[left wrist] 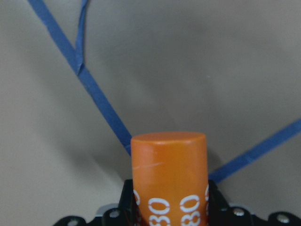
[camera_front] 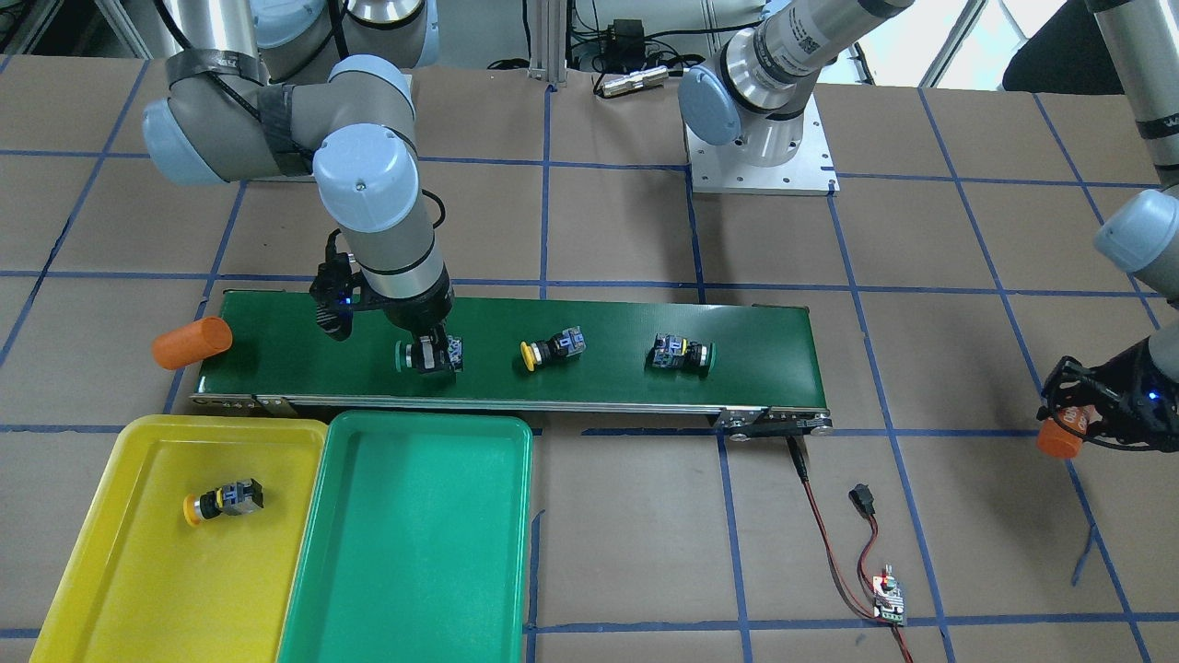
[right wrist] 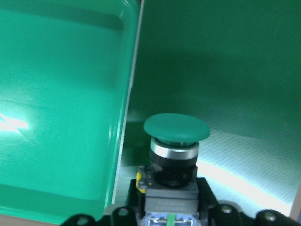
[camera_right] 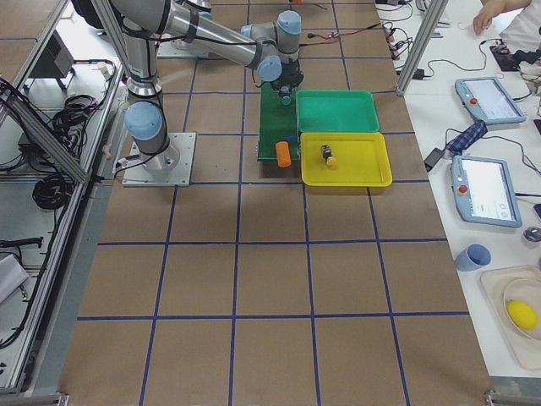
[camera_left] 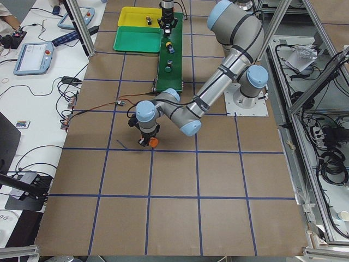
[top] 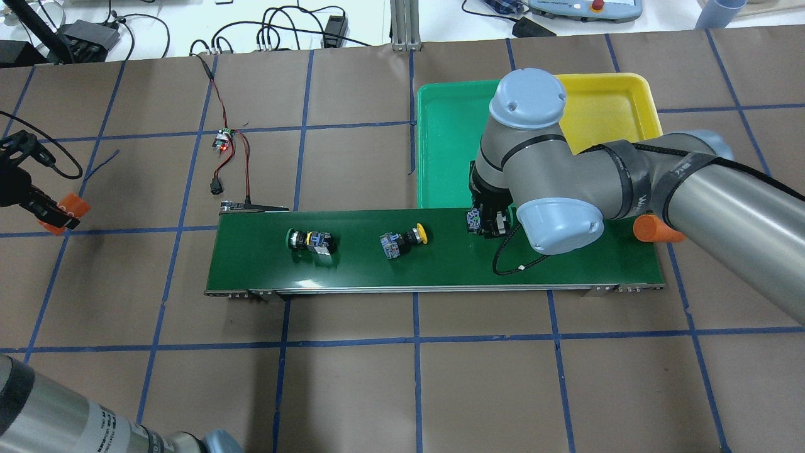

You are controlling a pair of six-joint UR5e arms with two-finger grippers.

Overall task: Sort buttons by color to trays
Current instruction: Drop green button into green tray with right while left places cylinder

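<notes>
My right gripper (camera_front: 426,355) is shut on a green button (right wrist: 176,128) over the conveyor's end beside the green tray (camera_front: 414,552); I cannot tell whether it is lifted off the belt. A yellow button (camera_front: 551,350) lies mid-belt and another green button (camera_front: 682,353) lies further along. A second yellow button (camera_front: 221,502) lies in the yellow tray (camera_front: 110,589). The green tray holds nothing. My left gripper (camera_front: 1073,419) is far off over the table, shut on an orange cylinder (left wrist: 168,174).
The dark-green conveyor belt (camera_front: 599,387) runs across the middle of the table. A second orange cylinder (camera_front: 192,342) lies on the belt's end near the trays. A small circuit board with wires (camera_front: 886,599) lies past the belt's other end.
</notes>
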